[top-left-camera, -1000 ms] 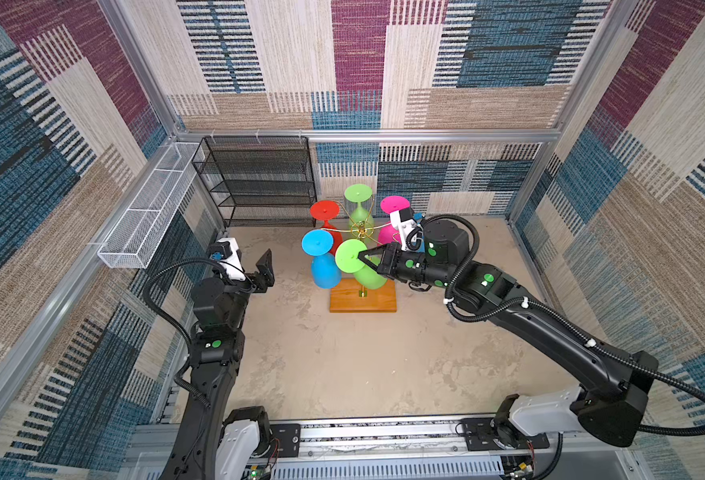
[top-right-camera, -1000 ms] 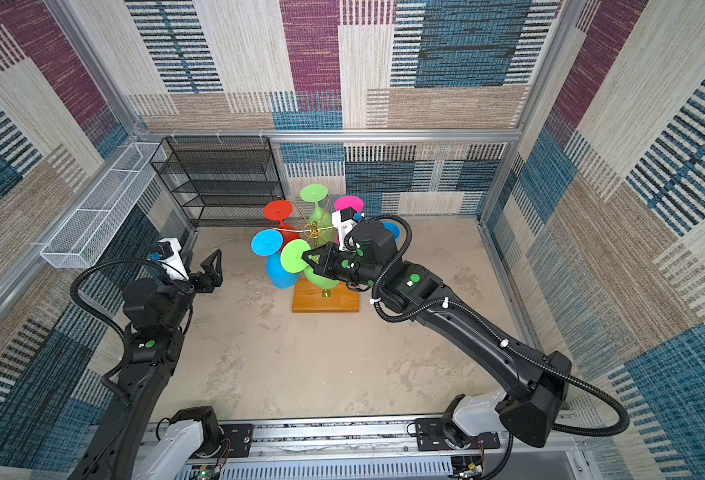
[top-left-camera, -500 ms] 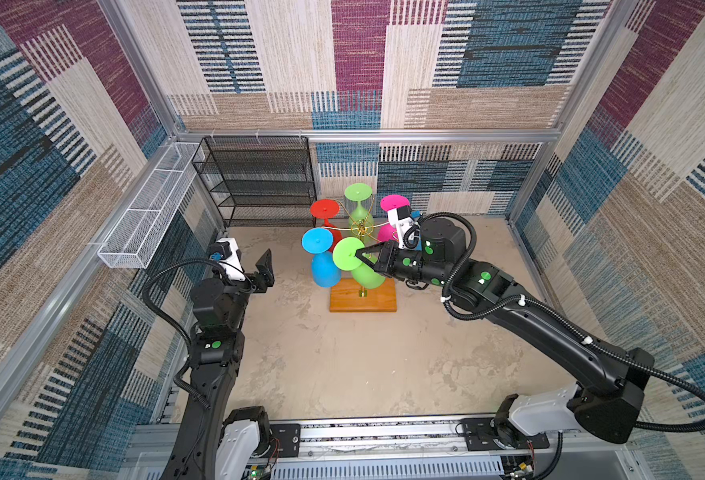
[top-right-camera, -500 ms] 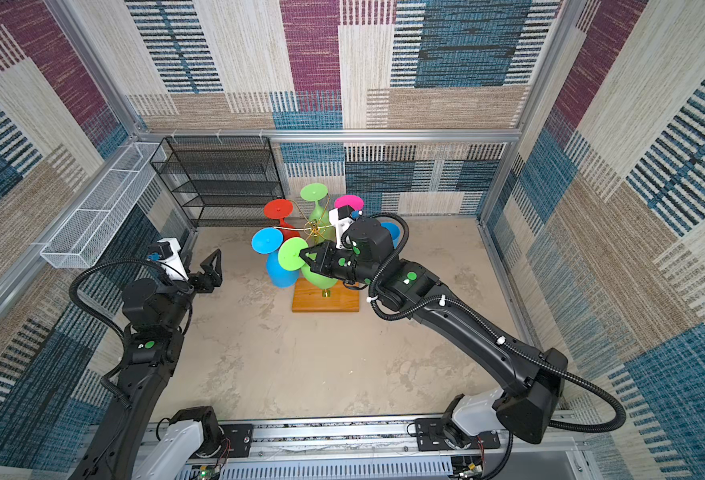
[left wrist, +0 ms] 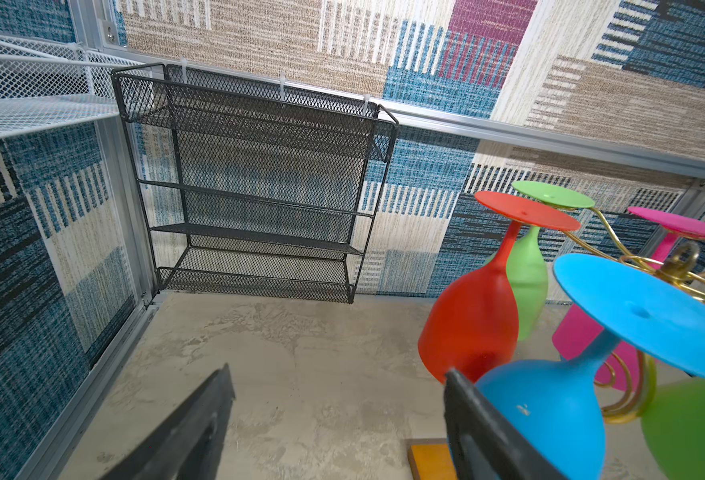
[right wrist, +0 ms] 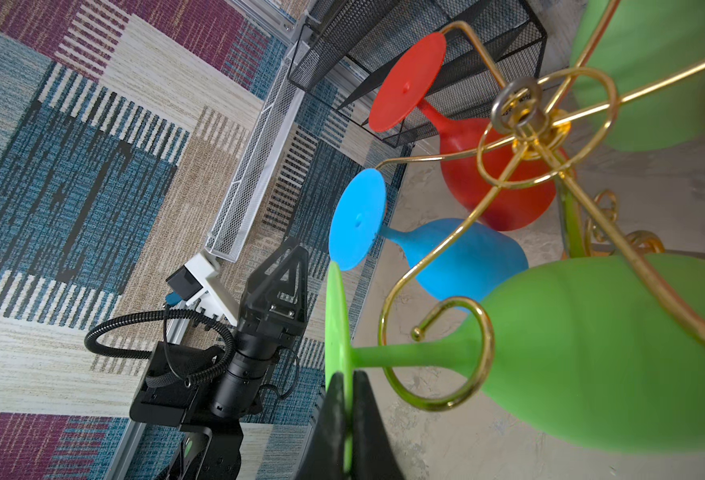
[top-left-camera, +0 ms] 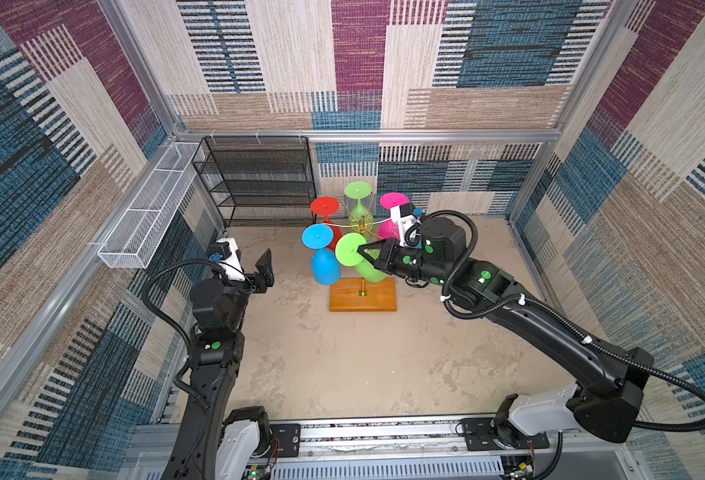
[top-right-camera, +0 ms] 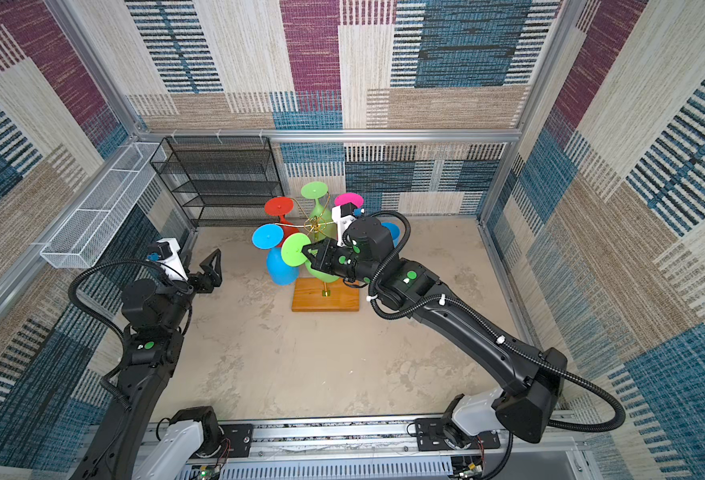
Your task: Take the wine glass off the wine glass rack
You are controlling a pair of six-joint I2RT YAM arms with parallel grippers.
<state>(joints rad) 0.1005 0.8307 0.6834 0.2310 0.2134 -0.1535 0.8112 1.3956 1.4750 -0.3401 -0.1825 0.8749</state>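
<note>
Barely shifted, right claw point(top-left-camera: 360, 250) stays clenched on green wine glass point(top-left-camera: 348, 257) foot, bowl partly hidden; left claw point(left wrist: 334, 419) released.

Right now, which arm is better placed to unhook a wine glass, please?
Right: the right end effector is shut on the foot of the front green wine glass; the left end effector hangs open, holding nothing.

Patchwork woven walls point(top-left-camera: 359, 62), mottled beige floor point(top-left-camera: 363, 365), black mesh shelf point(top-left-camera: 259, 183), white wire basket point(top-left-camera: 147, 216)

Red glass point(top-left-camera: 324, 206), blue glass point(top-left-camera: 325, 268), pink glass point(top-left-camera: 392, 200), green glass point(top-left-camera: 346, 251); gold rack point(top-left-camera: 361, 226) w/ orange-brown base point(top-left-camera: 378, 297); blk mesh shelf point(top-left-camera: 259, 183).
</note>
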